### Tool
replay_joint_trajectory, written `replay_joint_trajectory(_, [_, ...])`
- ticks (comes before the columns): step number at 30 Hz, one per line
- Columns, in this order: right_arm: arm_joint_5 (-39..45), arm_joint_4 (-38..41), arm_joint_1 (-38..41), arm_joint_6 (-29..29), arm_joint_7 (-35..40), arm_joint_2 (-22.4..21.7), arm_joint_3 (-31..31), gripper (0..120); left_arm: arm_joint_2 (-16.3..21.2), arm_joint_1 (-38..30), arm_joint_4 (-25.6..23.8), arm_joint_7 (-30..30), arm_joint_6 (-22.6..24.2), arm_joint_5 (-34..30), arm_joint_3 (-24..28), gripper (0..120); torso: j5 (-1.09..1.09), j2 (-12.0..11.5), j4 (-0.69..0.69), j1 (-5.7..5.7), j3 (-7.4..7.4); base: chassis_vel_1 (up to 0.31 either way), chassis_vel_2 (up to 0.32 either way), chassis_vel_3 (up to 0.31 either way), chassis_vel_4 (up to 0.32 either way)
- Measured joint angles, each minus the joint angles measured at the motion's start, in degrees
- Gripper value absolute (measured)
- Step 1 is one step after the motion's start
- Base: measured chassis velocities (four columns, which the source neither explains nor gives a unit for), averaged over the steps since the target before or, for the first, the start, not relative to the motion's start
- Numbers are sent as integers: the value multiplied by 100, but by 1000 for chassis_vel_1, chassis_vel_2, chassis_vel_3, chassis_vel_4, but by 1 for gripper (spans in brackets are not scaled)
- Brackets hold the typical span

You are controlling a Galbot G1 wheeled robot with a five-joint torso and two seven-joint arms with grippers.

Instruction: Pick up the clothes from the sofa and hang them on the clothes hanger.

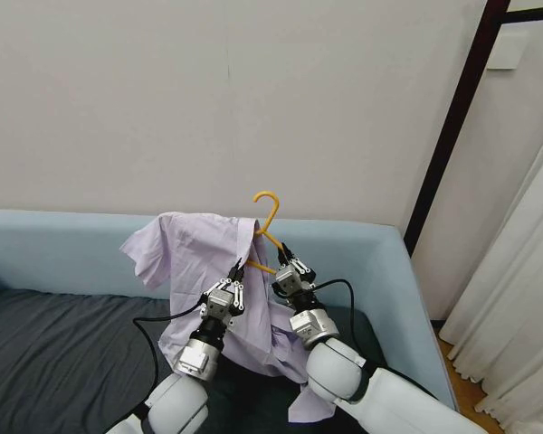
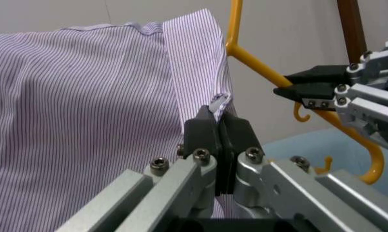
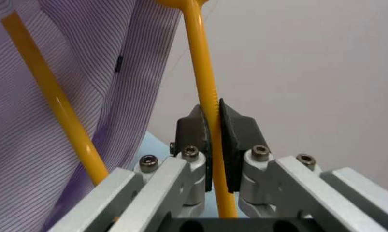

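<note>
Right gripper (image 1: 290, 262): lower centre of the head view, raised above the sofa (image 1: 63, 244); its jaws are clamped on one sloping arm of the yellow hanger (image 1: 269, 220), and the right wrist view shows the rod running straight between the pads (image 3: 239, 137); this grip holds the hanger in the air with the hook uppermost, in front of the pale wall (image 1: 208, 90); judged purpose: the frame acts as a fixed support while the garment is worked over it.

Left gripper (image 1: 236, 271): just left of the right gripper in the head view; its jaws are closed on the edge of the striped lilac shirt (image 1: 195, 253), and the left wrist view shows a small fold of cloth protruding past the pads (image 2: 203, 133); judged purpose: pinching the front edge near the collar gives control of the opening, so the cloth can be drawn along the hanger's shoulder.

Shirt position: centre of the head view, its bulk above the dark seat cushion (image 1: 54, 353); it is draped over the left-hand side of the hanger, one sleeve spread toward the left of the frame, the tail hanging between the two arms; whether the lowest hem touches the cushion cannot be told.

Judged status: the shirt is partly on the hanger; the hanger arm held by the right gripper is bare, so the second shoulder is not yet seated.
</note>
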Motion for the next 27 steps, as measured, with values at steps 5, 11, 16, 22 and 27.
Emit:
replay_joint_trajectory(5, [-129,29,-18,-2,-58,-55,55,4,-86,80,38,-4,-68,152,16,8,0,0,-2,0,0,0,0,0,0])
replay_joint_trajectory(11, [-473,-229,-149,367,-175,-40,296,4,436,774,-139,-19,-555,408,-381,34,-1,0,-2,0,0,0,0,0,0])
replay_joint_trajectory(16, [-657,-382,-250,566,-227,-30,416,4,1142,1533,-527,-154,-849,306,-907,52,-3,0,6,0,0,0,0,0,0])
replay_joint_trajectory(22, [-1371,-484,-756,879,-358,-107,882,4,2721,1220,-988,13,-968,-1149,-1399,74,3,0,-6,0,-1,0,0,0,0])
replay_joint_trajectory(27, [-1731,-649,-827,1069,-403,41,882,4,3530,420,-706,878,-1219,-2382,-1502,92,-2,0,-3,0,0,0,0,0,0])
